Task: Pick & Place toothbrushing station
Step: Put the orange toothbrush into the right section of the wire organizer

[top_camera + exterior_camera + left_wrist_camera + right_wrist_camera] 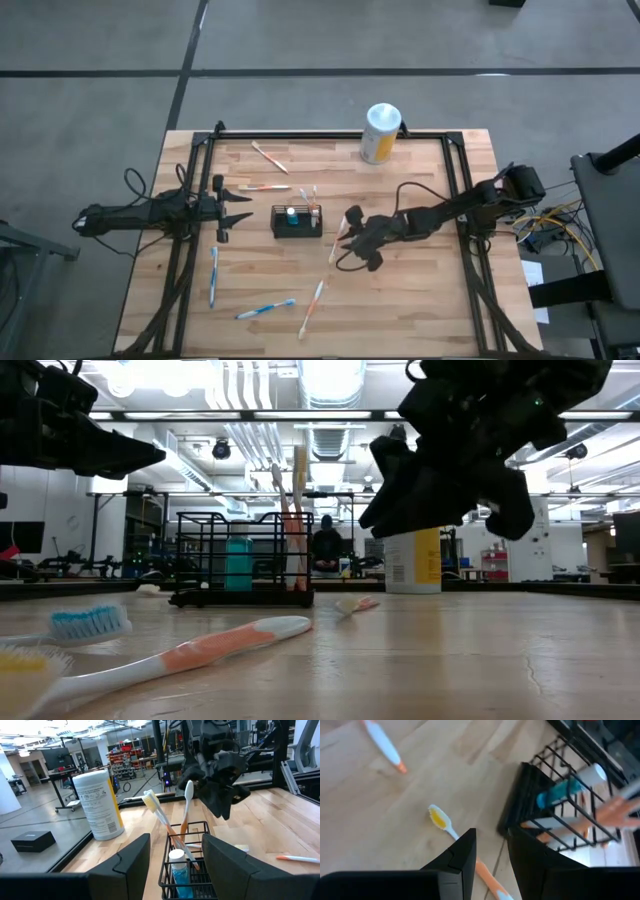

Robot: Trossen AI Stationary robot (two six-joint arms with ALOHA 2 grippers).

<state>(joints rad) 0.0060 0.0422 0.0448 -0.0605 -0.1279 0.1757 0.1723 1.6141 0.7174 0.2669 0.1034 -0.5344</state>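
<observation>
The black wire basket point(297, 220) stands on the table's middle. In it are two leaning toothbrushes point(186, 815) and a blue tube with a white cap point(178, 867). My left gripper point(240, 208) is open and empty, level, just left of the basket, with its fingers point(125, 862) pointing at it. My right gripper point(347, 226) is slightly open and empty, hovering right of the basket above an orange-handled toothbrush point(439, 817) that lies flat on the table point(355, 603). The brush's handle point(485, 870) runs under the gap between the fingers.
A white-topped canister point(380, 132) stands at the far edge. Loose toothbrushes lie at the far left point(268, 156) point(265, 187) and on the near side point(213, 275) point(265, 309) point(312, 305). A black frame point(470, 200) borders the table.
</observation>
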